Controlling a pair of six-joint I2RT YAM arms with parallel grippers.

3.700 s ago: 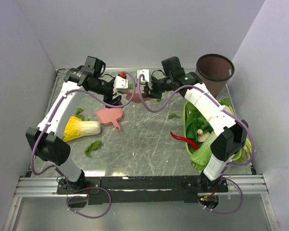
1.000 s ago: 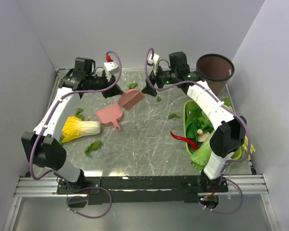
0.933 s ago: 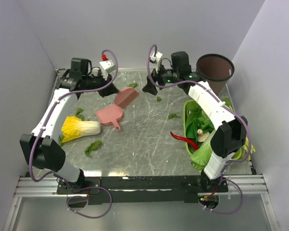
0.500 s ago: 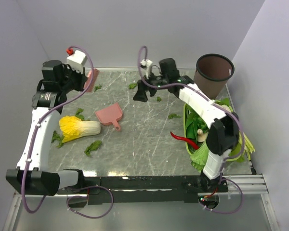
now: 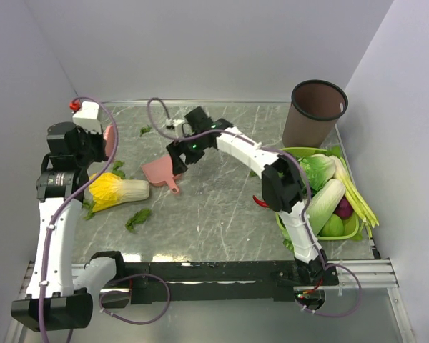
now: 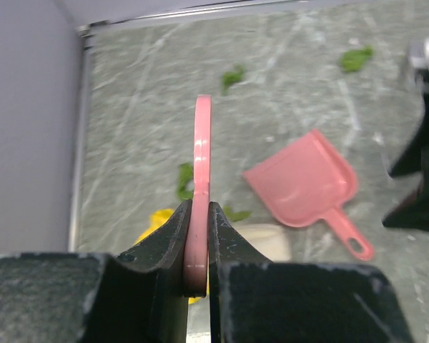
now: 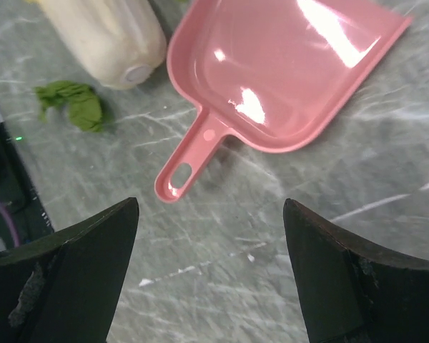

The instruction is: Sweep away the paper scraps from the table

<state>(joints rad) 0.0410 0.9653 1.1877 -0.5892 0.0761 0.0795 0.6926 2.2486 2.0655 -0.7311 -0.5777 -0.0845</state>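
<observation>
Top external: The left arm stood raised over the left side of the desk. The left gripper was clenched on a flat pink tool, held off the surface near the left wall. The right arm reached across to the middle, with the right gripper just beside the pink dustpan. Paper scraps lay scattered on the left half: one near the far edge, one by the cabbage, and one nearer the rail. A brown bin and a green basket of vegetables crowded the right side. Bare marble ran from the dustpan to the near rail.

Left wrist: Only here did the grip show plainly. Both fingers pressed the tool, which was seen edge-on and upright. Below it lay the dustpan, more scraps and the desk's left edge strip against the wall. The dark shape at the right margin was too cropped to tell.

Right wrist: The right gripper was released, fingers spread wide and holding nothing, above bare desk. The dustpan's handle pointed toward it but was apart from both fingers. One scrap sat beside the cabbage's stem end.
</observation>
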